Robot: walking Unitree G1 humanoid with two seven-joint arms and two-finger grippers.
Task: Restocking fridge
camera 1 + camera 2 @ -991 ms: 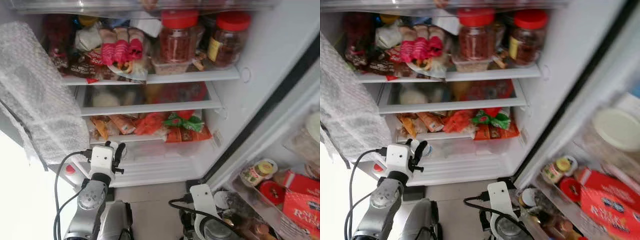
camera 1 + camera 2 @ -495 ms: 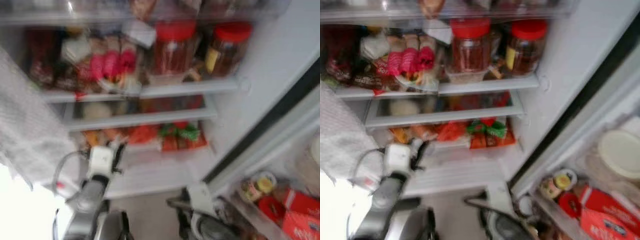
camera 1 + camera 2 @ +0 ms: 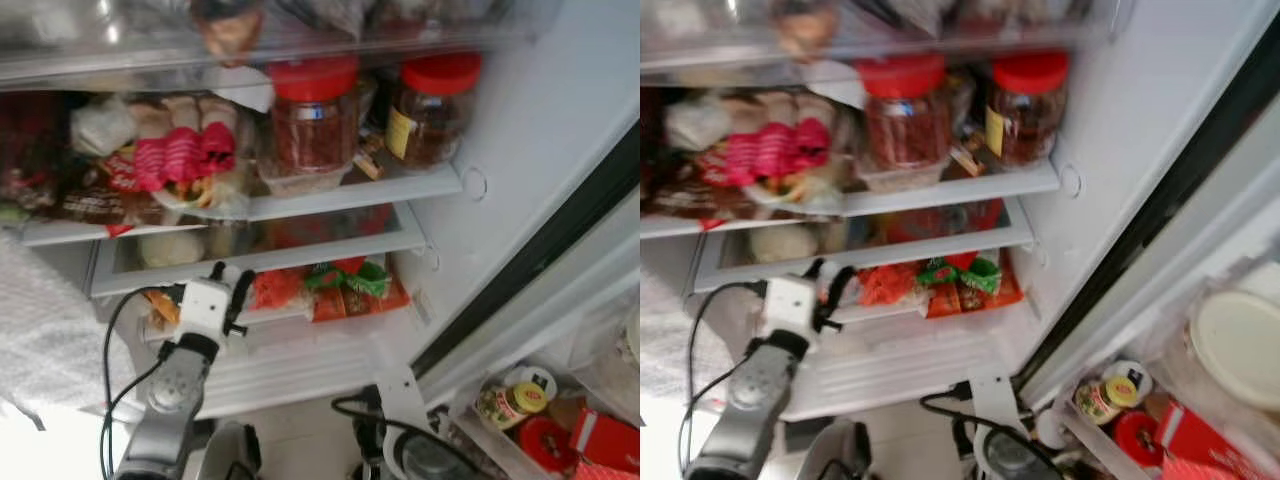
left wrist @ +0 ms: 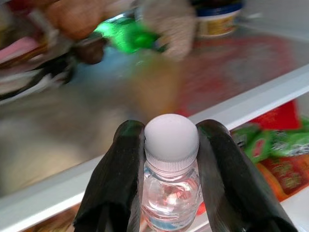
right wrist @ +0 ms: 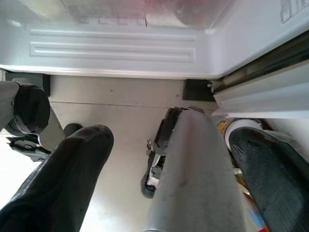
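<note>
Since a second ago the left gripper is sitting higher against the open fridge: then it was level with the bottom drawer front, and now its white wrist housing is reaching up in front of the lower shelf, beside the orange and green snack packets; the camera itself is also tilting, so the upper shelf is lying lower in the head views. In the left wrist view the two black fingers are pinching a small clear water bottle just under its white cap, with the bottle standing upright between them and a glass shelf edge running across behind it. On the shelf above, two red-lidded jars are standing side by side next to red-wrapped packets. The right gripper is hanging low near the floor in front of the fridge's base, its fingers spread wide apart and holding nothing, with a silver arm segment showing between them. On the right, the door bin is carrying a small yellow-capped jar and a red box.
</note>
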